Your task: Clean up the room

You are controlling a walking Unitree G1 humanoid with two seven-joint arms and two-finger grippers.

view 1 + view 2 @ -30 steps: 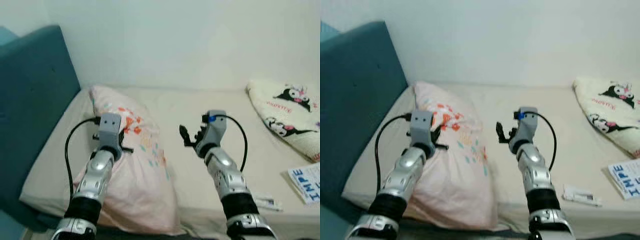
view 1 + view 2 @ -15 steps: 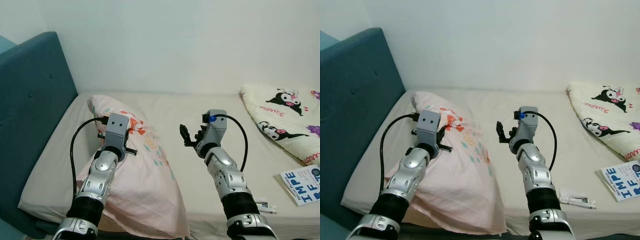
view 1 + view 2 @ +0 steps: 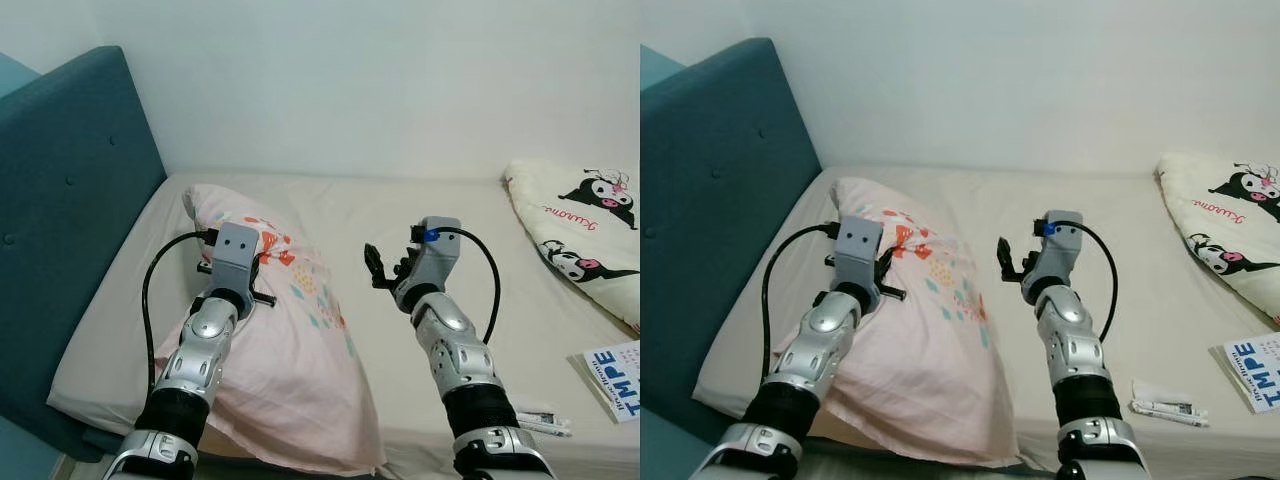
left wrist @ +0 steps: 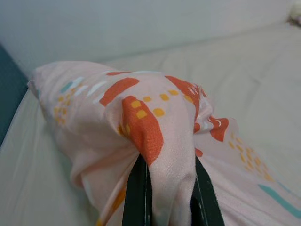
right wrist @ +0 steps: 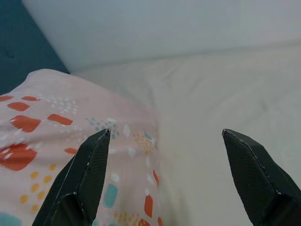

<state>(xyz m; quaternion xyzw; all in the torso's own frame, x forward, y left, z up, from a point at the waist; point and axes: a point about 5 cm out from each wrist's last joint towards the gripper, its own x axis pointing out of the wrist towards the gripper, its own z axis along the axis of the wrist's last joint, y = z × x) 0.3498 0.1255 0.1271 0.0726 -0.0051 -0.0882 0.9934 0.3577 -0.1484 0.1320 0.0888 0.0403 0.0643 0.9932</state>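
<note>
A: In the left eye view, what do you see first?

B: A pink pillow (image 3: 275,350) with orange and teal marks lies on the beige bed (image 3: 340,215), toward 8 o'clock of the picture. The left gripper (image 3: 243,283) is on the pillow's upper part, its fingers clenched on a fold of the cover. A teal headboard (image 3: 60,220) stands at 9 o'clock.

A: And the other arm?

B: The right gripper (image 3: 383,270) is held above the mattress a little right of the centre, just beside the pillow's edge, with fingers spread and grasping nothing. At 3 o'clock lies a cream blanket with cartoon prints (image 3: 580,235). At 4 o'clock, near the bed edge, there is a printed paper (image 3: 615,378) and a small tube (image 3: 540,422).

A: Does the right eye view add something?

B: It is the same scene. The blanket is at 2 o'clock, the paper at 4 o'clock.

A: The left wrist view?

B: Two black fingers (image 4: 137,197) pinch a bunch of pillow cloth between them, at 6 o'clock. The orange patch sits directly over the pinch.

A: The right wrist view?

B: The fingers (image 5: 89,176) stand wide apart, at 7 and 5 o'clock. Between them is bare sheet, and the pillow lies at 8 o'clock.
</note>
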